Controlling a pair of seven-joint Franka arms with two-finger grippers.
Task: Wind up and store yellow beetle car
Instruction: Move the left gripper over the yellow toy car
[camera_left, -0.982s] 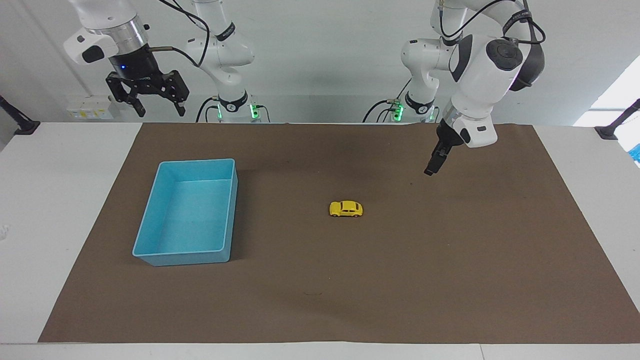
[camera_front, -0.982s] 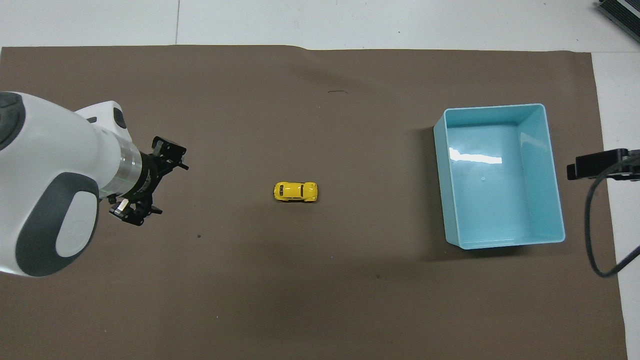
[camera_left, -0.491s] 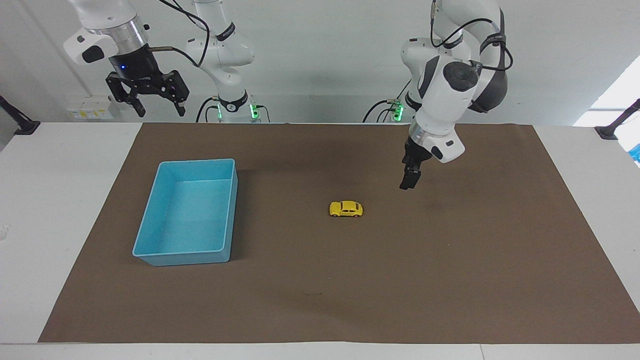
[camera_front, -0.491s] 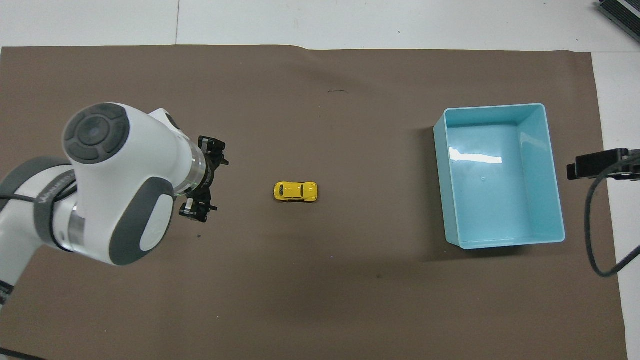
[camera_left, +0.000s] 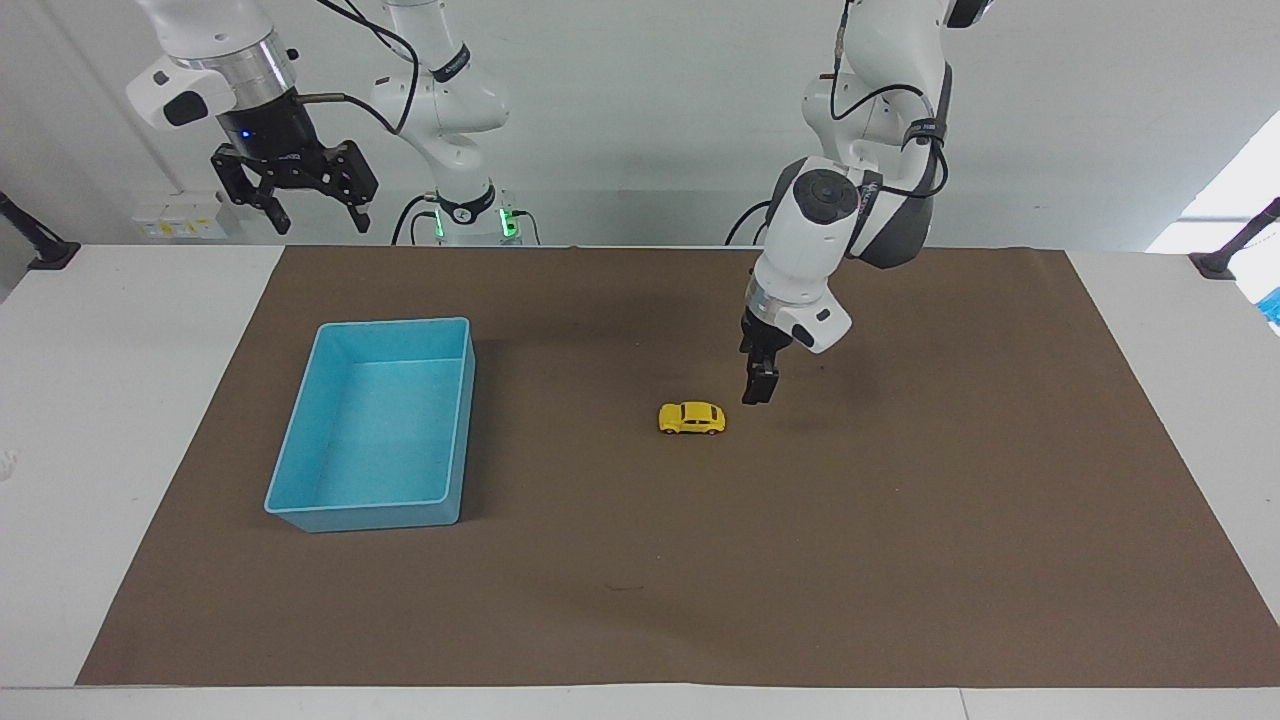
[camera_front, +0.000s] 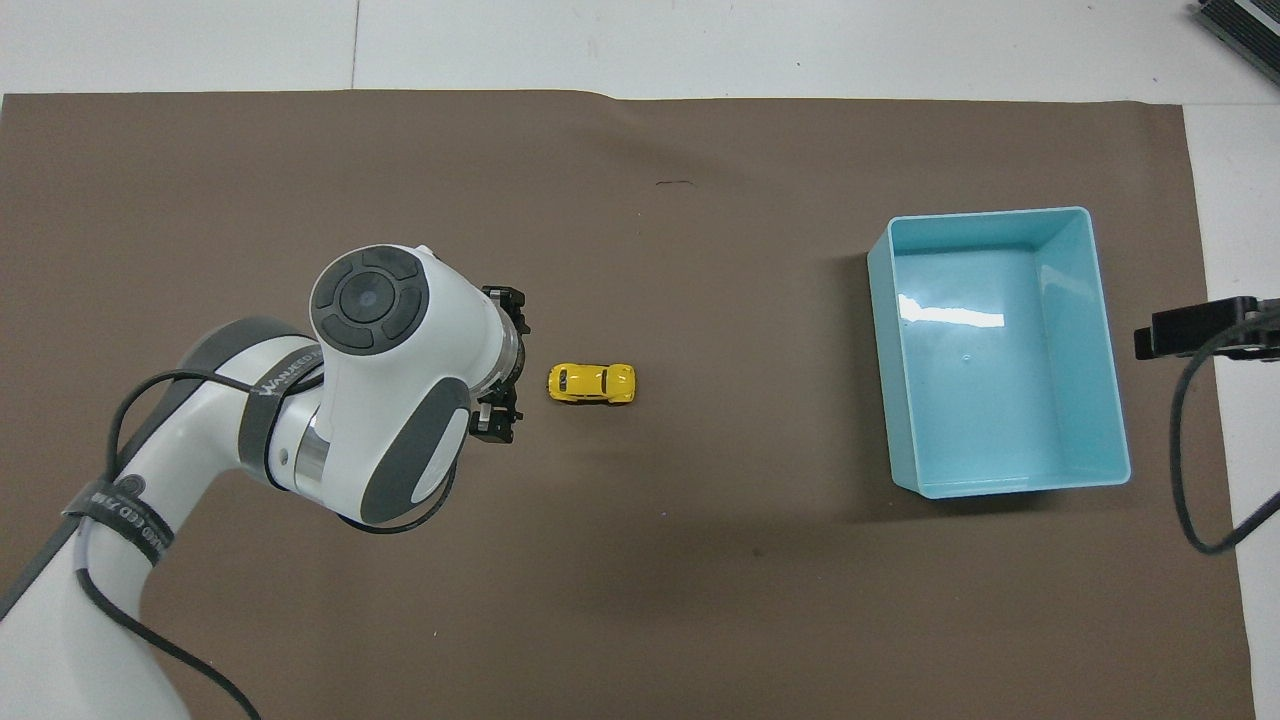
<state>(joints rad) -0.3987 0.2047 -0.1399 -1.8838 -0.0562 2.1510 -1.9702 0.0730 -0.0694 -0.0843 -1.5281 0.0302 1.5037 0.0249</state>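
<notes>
The yellow beetle car (camera_left: 692, 418) (camera_front: 591, 383) stands on its wheels on the brown mat (camera_left: 640, 580), lengthwise along the table. My left gripper (camera_left: 757, 388) (camera_front: 506, 365) hangs well above the mat, short of the car, toward the left arm's end of the table. Its fingers (camera_front: 495, 430) stand wide apart with nothing between them. The light-blue bin (camera_left: 395, 324) (camera_front: 985, 214) sits empty toward the right arm's end. My right gripper (camera_left: 318, 218) waits open, raised high beside the bin, toward the right arm's end of the table.
The mat covers most of the white table (camera_left: 120, 400). A small dark mark (camera_front: 676, 183) lies on the mat farther from the robots than the car. A black cable (camera_front: 1185, 470) hangs by the bin's outer side.
The left arm has swung across the mat toward the car and come down, its gripper now near it but still well above it. The car, the bin and the right arm have not moved.
</notes>
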